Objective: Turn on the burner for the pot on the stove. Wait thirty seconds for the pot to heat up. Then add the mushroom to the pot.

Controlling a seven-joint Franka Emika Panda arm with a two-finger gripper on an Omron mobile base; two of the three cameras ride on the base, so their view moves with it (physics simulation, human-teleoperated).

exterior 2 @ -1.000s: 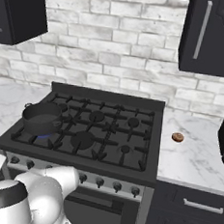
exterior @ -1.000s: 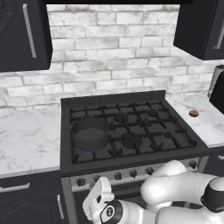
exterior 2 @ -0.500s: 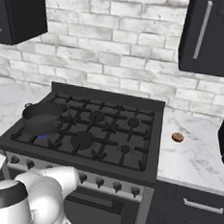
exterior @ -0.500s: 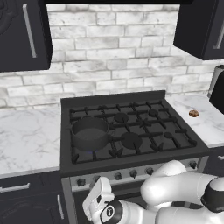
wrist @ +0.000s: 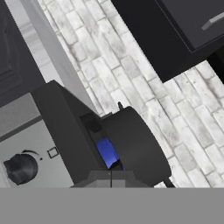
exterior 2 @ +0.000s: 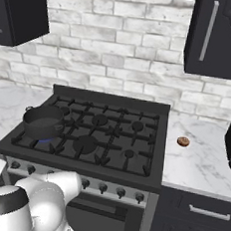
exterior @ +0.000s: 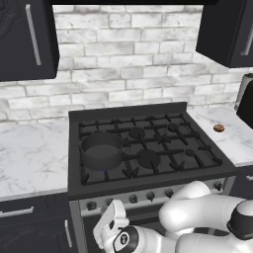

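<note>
pot (exterior: 101, 149) over lit burner (exterior: 105, 171) (blue flame)

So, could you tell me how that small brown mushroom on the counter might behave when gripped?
The mushroom looks tiny and rounded, so it is probably light and apt to roll if nudged. It lies apart from the stove on smooth marble counter, so it may also slide.

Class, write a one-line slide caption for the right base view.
Pot sits over a lit burner on the stove; mushroom waits on the counter.
</note>
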